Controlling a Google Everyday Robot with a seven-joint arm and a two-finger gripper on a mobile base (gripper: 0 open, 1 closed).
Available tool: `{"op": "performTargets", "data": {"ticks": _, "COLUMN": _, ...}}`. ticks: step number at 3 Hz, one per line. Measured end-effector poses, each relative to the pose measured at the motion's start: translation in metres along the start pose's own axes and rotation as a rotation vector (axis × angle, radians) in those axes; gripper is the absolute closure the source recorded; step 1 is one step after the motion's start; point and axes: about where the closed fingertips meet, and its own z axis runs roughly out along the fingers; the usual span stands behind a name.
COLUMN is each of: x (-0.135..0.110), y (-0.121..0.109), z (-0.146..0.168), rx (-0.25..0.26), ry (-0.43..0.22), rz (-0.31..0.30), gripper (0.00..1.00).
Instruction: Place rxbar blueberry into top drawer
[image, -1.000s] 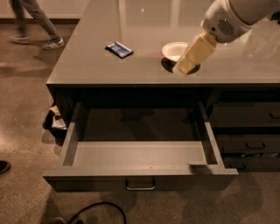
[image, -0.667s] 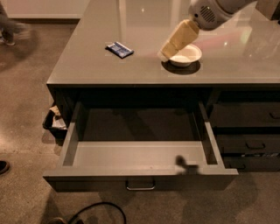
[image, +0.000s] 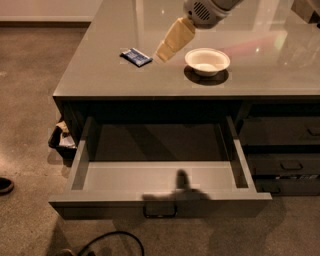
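Observation:
The rxbar blueberry (image: 136, 56), a small flat dark blue wrapper with white markings, lies on the grey countertop (image: 150, 82) toward its left side. My gripper (image: 165, 51), with tan fingers, hangs above the counter just right of the bar, between it and the white bowl, and holds nothing. The top drawer (image: 159, 175) is pulled wide open below the counter's front edge. Its light grey inside is bare, and a small metal bar handle is on its front.
A white round bowl (image: 207, 60) stands on the counter right of my gripper. Narrower dark drawers (image: 282, 150) are shut at the right. A bin with rubbish (image: 63, 140) sits at the left. A black cable (image: 107, 242) lies on the floor.
My gripper has moved left, from over the bowl to just beside the rxbar blueberry. The person walking at the top left is no longer in view.

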Motion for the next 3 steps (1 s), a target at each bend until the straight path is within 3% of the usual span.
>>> {"op": "performTargets", "data": {"ticks": 1, "x": -0.004, "y": -0.007, "z": 0.008, "rx": 0.026, "ry": -0.017, "rz": 0.046, "gripper": 0.0}}
{"op": "performTargets", "data": {"ticks": 2, "x": -0.016, "y": -0.024, "z": 0.041, "rx": 0.093, "ry": -0.046, "rz": 0.124, "gripper": 0.0}}
{"op": "performTargets", "data": {"ticks": 3, "x": -0.037, "y": -0.042, "z": 0.074, "rx": 0.196, "ry": -0.094, "rz": 0.192, "gripper": 0.0}}
